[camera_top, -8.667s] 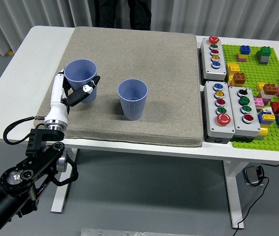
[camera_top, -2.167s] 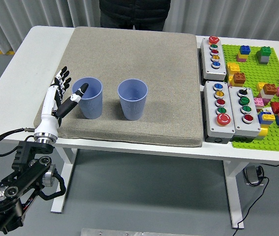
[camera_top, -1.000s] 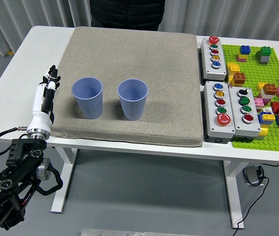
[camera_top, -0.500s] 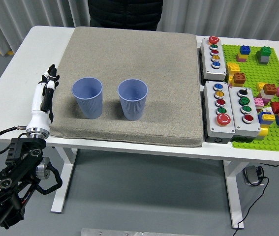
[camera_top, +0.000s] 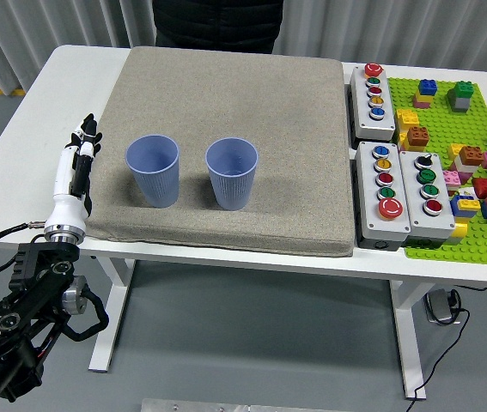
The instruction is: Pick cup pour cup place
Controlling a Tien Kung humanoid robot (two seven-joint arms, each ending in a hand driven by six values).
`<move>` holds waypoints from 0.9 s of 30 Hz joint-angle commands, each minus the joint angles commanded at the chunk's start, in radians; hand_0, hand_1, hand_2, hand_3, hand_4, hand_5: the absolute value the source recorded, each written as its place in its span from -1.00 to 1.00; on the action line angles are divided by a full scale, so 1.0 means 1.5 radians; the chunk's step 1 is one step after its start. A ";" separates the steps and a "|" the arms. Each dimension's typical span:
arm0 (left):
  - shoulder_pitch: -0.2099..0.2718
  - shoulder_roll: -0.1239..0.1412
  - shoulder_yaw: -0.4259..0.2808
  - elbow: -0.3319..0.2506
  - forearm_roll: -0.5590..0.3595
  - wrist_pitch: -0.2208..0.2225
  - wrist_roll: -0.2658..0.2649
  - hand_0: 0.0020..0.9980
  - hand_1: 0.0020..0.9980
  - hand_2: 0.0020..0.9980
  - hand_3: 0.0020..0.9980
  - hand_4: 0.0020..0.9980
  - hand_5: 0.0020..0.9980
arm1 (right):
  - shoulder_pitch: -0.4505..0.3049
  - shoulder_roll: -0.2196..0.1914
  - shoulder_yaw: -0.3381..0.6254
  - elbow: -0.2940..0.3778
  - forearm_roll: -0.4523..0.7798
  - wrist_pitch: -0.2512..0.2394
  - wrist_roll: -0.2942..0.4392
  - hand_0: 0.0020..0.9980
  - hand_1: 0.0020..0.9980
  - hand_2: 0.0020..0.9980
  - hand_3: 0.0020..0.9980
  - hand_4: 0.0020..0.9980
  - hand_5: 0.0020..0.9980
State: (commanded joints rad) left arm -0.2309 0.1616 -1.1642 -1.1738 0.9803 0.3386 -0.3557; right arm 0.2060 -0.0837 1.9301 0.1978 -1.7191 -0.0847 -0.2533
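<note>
Two blue cups upright on a grey mat (camera_top: 226,94) covering the middle of the white table (camera_top: 33,146): left cup (camera_top: 153,170) and right cup (camera_top: 232,173) side by side, apart, near the mat's front edge. Left robot hand (camera_top: 76,167) off the mat's left edge, beside the left cup but clear of it, fingers (camera_top: 88,130) extended straight and pointing away, holding nothing. Right of the mat, three grey button boxes (camera_top: 385,163) with coloured buttons, then a green baseplate (camera_top: 445,129) scattered with toy bricks. At the far side, a person's dark torso (camera_top: 217,21).
</note>
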 joint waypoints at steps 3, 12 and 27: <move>0.002 0.000 0.002 0.000 0.002 0.000 0.000 0.88 0.87 1.00 0.90 0.50 1.00 | -0.003 0.001 0.002 0.000 -0.003 0.000 0.000 0.40 0.28 0.19 0.19 -1.00 -0.48; 0.005 0.000 0.004 -0.002 0.003 0.000 0.001 0.88 0.88 1.00 0.89 0.49 1.00 | -0.007 0.002 0.002 0.001 -0.002 -0.001 0.000 0.40 0.28 0.19 0.19 -1.00 -0.48; -0.001 0.000 0.002 -0.003 0.006 0.002 0.005 0.88 0.87 1.00 0.89 0.49 1.00 | -0.002 0.001 -0.002 0.000 0.007 -0.002 0.001 0.40 0.28 0.19 0.19 -1.00 -0.48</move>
State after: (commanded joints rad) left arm -0.2323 0.1613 -1.1616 -1.1778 0.9887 0.3414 -0.3478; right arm 0.2036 -0.0829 1.9276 0.1978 -1.7079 -0.0878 -0.2519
